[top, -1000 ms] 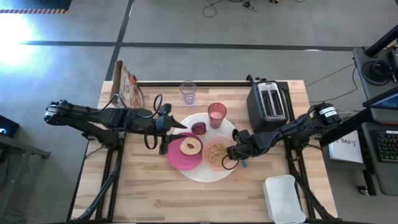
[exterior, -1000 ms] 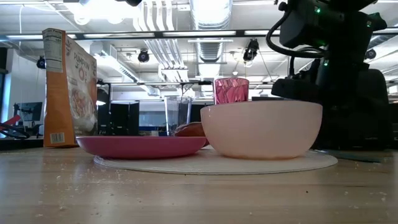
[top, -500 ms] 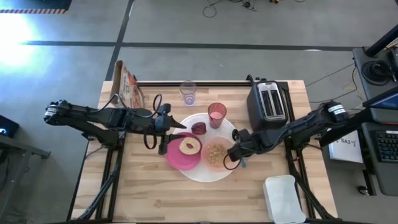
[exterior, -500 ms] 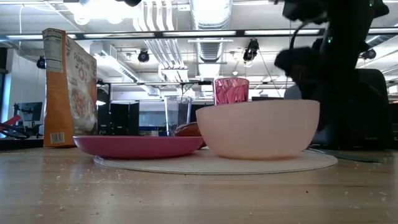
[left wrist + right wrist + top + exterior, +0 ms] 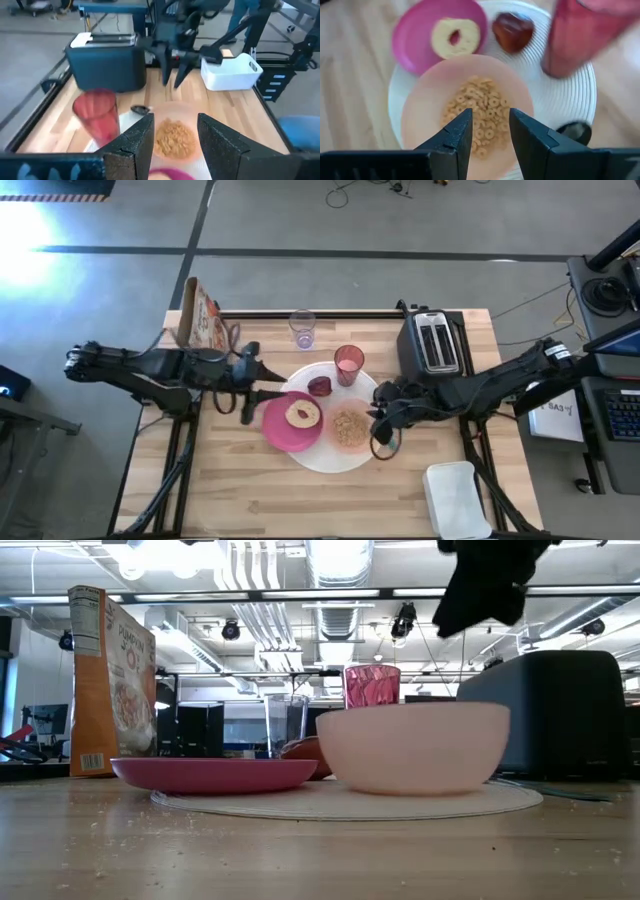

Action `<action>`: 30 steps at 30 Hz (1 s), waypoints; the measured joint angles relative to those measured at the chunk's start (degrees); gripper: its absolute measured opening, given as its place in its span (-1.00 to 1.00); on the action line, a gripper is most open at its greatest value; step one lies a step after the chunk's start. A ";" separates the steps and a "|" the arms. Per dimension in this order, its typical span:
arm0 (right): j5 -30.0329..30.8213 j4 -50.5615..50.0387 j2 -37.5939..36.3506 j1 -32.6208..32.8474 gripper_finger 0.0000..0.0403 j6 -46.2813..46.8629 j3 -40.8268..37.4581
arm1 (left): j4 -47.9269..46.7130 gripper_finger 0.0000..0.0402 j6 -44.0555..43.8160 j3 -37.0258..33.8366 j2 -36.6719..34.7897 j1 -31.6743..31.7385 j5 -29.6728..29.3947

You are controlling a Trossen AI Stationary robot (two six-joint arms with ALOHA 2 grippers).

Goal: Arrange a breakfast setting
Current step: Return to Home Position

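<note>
The white round mat (image 5: 372, 394) carries the magenta plate (image 5: 277, 430), which holds a ring of bread, and the peach bowl (image 5: 349, 428), which holds cereal. The pink cup (image 5: 348, 364) stands at the mat's far edge, and the spoon's bowl end (image 5: 575, 131) lies at its right edge. The clear glass (image 5: 302, 329) and the cereal box (image 5: 200, 320) stand farther back. My left gripper (image 5: 272, 393) is part open, high above the plate's left rim. My right gripper (image 5: 380, 423) hangs open above the bowl's right side, with cereal showing between its fingers (image 5: 460, 131). My left gripper has its two fingers (image 5: 134, 145) level and side by side, coming from the table's left, with the plate's rim (image 5: 165, 175) showing low between them. Neither finger touches the rim.
A black toaster (image 5: 432, 342) stands at the far right, close behind my right arm. A white tub (image 5: 455, 498) sits at the near right corner. A dark red pastry (image 5: 319, 386) lies on the mat beside the cup. Bare wood lies along the near edge.
My right gripper has risen from table height beside the bowl's right side and rolled as it rose. My left gripper has drawn back a little toward the table's left edge. The magenta plate has slid slightly the same way.
</note>
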 joint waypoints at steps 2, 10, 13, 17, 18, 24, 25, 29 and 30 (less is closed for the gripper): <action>0.13 1.19 -0.48 1.01 -0.41 -5.18 0.31 | -3.29 -0.33 -1.55 0.00 -2.77 0.00 -0.05; 0.04 6.46 -0.73 2.95 -0.38 -16.81 -0.62 | -8.74 -0.33 -4.88 0.00 -11.84 0.00 -0.11; 0.28 6.70 -0.73 2.94 -0.39 -17.72 -1.01 | -11.89 -0.33 -5.96 0.00 -14.22 0.00 -0.18; 0.45 7.70 -0.73 2.94 -0.38 -19.32 -2.37 | -16.04 -0.33 -7.14 0.00 -15.98 -0.01 -2.44; 0.46 7.66 -0.78 2.94 -0.38 -19.27 -2.78 | -16.80 -0.33 -7.67 -0.08 -16.32 -0.02 -3.31; 0.44 10.81 -0.80 2.94 -0.39 -18.17 -5.59 | -18.87 -0.33 -9.84 -2.38 -18.20 0.00 -5.68; 0.42 12.29 -0.80 2.94 -0.39 -18.17 -6.38 | -18.85 -0.33 -10.18 -3.18 -18.65 0.00 -5.66; -1.10 20.29 -0.80 3.36 -0.40 -16.93 -9.82 | -18.85 -0.33 -13.32 -7.75 -21.03 0.00 -5.64; -2.06 22.39 -0.82 3.68 -0.40 -16.74 -10.68 | -18.90 -0.33 -14.16 -9.24 -21.81 0.00 -5.64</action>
